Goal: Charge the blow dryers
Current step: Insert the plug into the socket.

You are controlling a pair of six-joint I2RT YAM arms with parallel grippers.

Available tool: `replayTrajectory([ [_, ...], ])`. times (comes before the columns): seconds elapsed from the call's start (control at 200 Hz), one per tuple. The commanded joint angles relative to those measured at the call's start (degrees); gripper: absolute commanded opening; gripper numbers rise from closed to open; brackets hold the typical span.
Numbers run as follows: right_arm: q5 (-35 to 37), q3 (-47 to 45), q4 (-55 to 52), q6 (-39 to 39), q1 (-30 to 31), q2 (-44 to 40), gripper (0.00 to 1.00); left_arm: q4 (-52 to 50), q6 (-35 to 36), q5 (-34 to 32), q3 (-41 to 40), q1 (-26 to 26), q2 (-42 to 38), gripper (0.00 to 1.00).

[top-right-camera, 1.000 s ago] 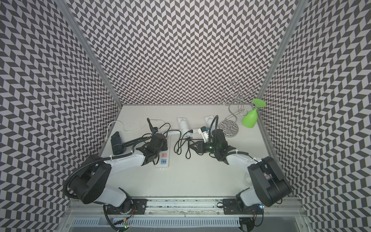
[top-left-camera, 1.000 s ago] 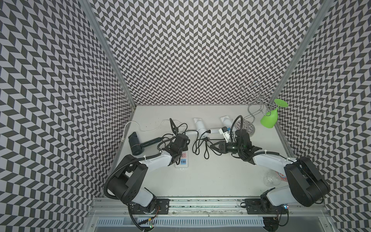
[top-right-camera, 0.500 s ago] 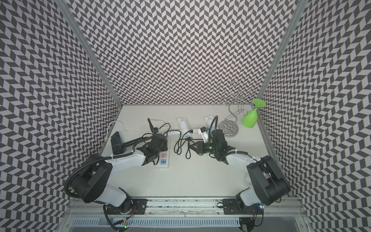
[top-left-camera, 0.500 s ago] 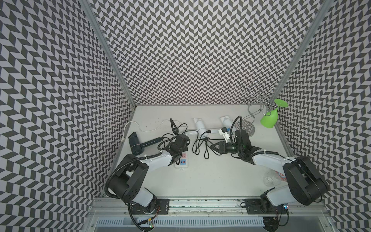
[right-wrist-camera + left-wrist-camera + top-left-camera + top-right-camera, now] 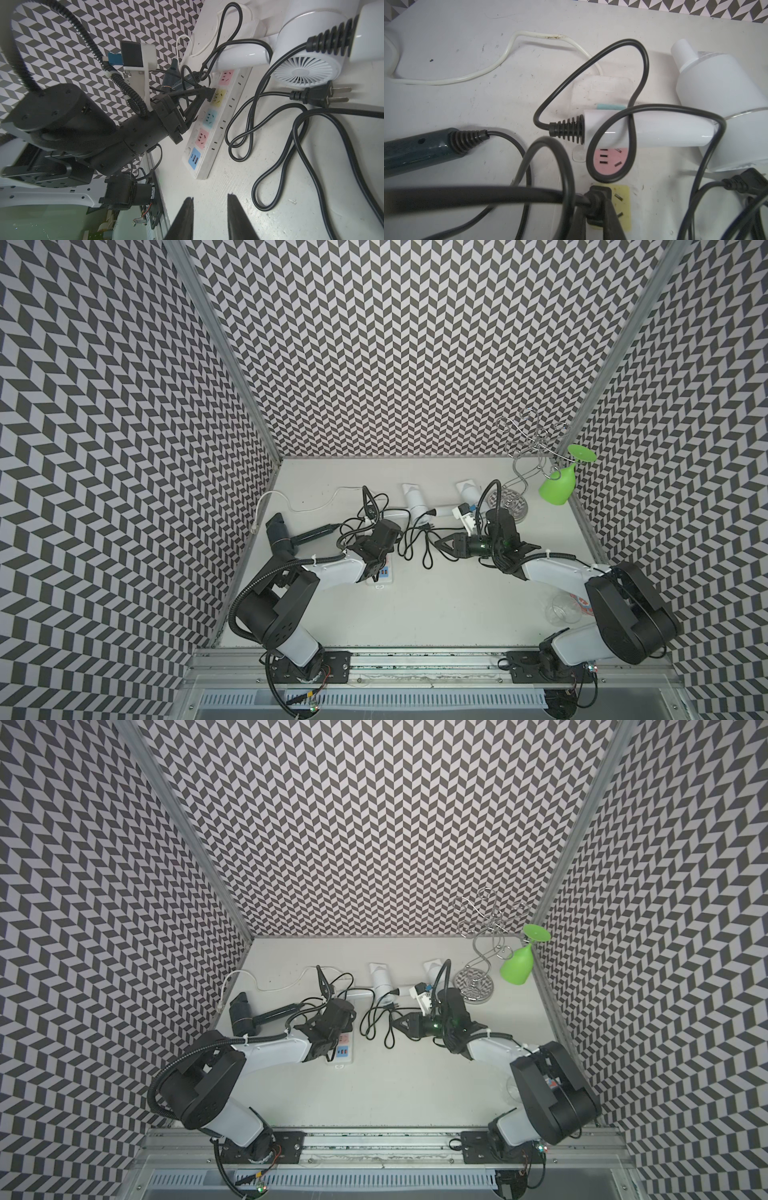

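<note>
The step in hand looks like the first plugging-in: the left pincer (image 5: 598, 202) is clenched on a black plug (image 5: 600, 189) and holds it down on the yellow socket (image 5: 623, 199) of the power strip (image 5: 217, 133). The prongs are hidden, so I cannot tell whether it is fully home, nor, in the tangle of cords, which dryer it belongs to. The black dryer (image 5: 282, 537) lies on the worktop (image 5: 415, 614) near the left wall, its handle pointing towards the strip. The white dryer (image 5: 413, 497) lies at the back with its handle resting across the far end of the strip, and the second white dryer (image 5: 465, 489) lies just beside it, towards the right arm. The right pincer (image 5: 210, 197) hovers low over bare worktop, its jaws parted with nothing between them. A free plug (image 5: 318, 96) lies flat beside the white dryer's fan end, prongs bare. By my reckoning the next move calls for a straight push down till the held plug sits flush, then a release without dragging its cord. After that the right pincer needs to take the free plug by its body and turn the prongs to the strip, where a cord loop (image 5: 609, 179) lying over the pink socket (image 5: 609, 166) may have to be cleared first
</note>
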Motion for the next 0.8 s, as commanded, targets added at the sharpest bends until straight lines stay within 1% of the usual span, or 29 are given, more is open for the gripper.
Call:
replayTrajectory([
  [0.0, -0.41, -0.52, 3.23, 0.12, -0.23, 0.30, 0.29, -7.33, -0.63, 1.94, -2.15, -1.44, 4.20, 0.00],
  [0.145, 0.04, -0.41, 2.68, -0.20, -0.17, 0.00, 0.29, -9.46, 0.10, 1.73, 0.26, -2.40, 7.40, 0.00],
  [0.315, 0.40, -0.32, 2.02, -0.59, -0.26, -0.44, 0.29, -11.88, -0.66, 3.32, 2.18, -2.48, 11.30, 0.00],
  [0.496, 0.81, -0.32, 1.72, -0.82, -0.36, -1.00, 0.29, -10.58, -2.22, 4.71, -0.04, -2.49, 11.25, 0.00],
  [0.681, 0.72, -0.37, 1.75, -0.81, -0.34, -1.02, 0.30, -12.76, -3.06, 4.28, 1.24, -2.28, 9.76, 0.00],
  [0.731, 0.87, -0.32, 1.60, -0.87, -0.34, -1.21, 0.30, -13.18, -3.06, 4.28, 1.66, -2.00, 8.53, 0.05],
  [0.751, 0.84, -0.32, 1.51, -0.86, -0.34, -1.27, 0.30, -13.34, -3.02, 4.34, 1.74, -1.89, 7.98, 0.13],
  [0.796, 0.93, -0.24, 1.33, -0.99, -0.34, -1.42, 0.31, -13.47, -2.81, 4.46, 1.92, -1.59, 6.67, 0.24],
])
